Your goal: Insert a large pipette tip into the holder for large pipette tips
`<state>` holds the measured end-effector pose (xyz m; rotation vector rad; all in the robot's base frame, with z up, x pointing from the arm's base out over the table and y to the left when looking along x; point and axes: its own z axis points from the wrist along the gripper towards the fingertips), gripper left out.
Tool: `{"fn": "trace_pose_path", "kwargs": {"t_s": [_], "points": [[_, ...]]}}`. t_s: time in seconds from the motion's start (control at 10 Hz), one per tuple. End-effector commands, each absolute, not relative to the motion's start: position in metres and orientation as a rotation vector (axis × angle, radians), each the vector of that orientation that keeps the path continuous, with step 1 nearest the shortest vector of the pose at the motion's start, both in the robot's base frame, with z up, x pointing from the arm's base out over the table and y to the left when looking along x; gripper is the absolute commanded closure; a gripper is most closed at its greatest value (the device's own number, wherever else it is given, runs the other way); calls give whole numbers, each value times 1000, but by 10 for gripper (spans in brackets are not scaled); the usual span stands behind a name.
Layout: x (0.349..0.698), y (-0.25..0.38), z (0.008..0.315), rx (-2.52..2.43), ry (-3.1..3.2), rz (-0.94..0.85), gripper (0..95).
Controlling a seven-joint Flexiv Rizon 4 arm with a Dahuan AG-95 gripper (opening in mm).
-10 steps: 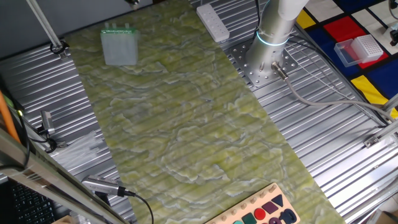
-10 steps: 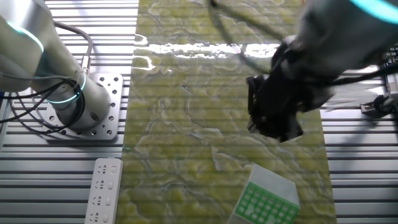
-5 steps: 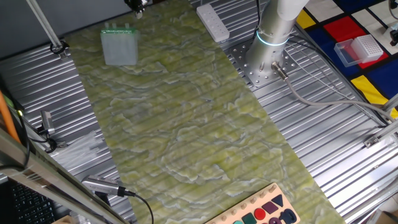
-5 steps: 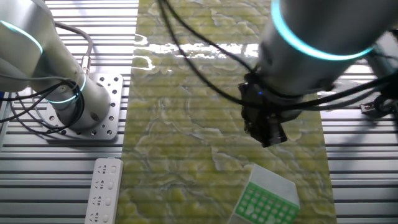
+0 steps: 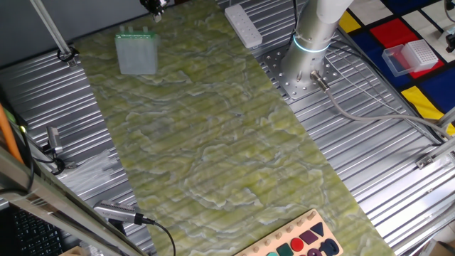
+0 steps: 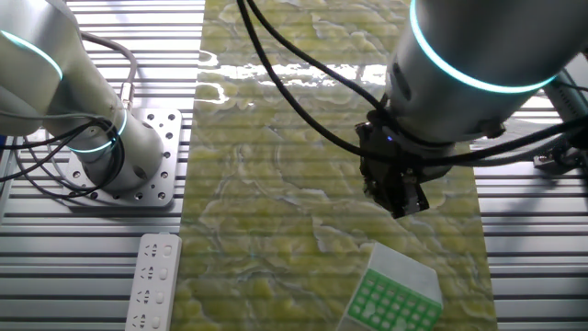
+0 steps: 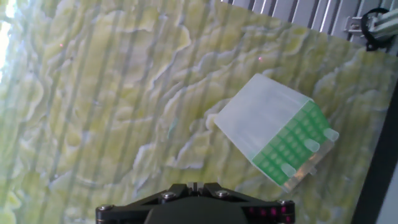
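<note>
Green-topped holder (image 6: 397, 296) on mat, just below claw (image 6: 402, 195) (shut)

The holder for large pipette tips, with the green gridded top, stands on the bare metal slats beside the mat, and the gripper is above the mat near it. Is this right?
Not quite. The holder for large pipette tips stands on the yellow-green mat, not on the metal slats; the hand view shows mat all around it. The gripper is indeed above the mat near it.

A ribbed metal table (image 5: 370, 171) carries a green marbled mat (image 5: 213, 142), bearing the holder for large pipette tips (image 5: 136, 52).
</note>
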<state>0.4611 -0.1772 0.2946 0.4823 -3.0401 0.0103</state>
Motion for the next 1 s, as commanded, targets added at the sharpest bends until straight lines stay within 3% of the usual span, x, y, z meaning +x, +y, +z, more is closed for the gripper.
{"fn": "trace_pose_path", "kwargs": {"t_s": [0.1, 1.0], "points": [[462, -177, 291, 487, -3038, 10, 950], [473, -174, 262, 480, -3043, 5, 950]]}}
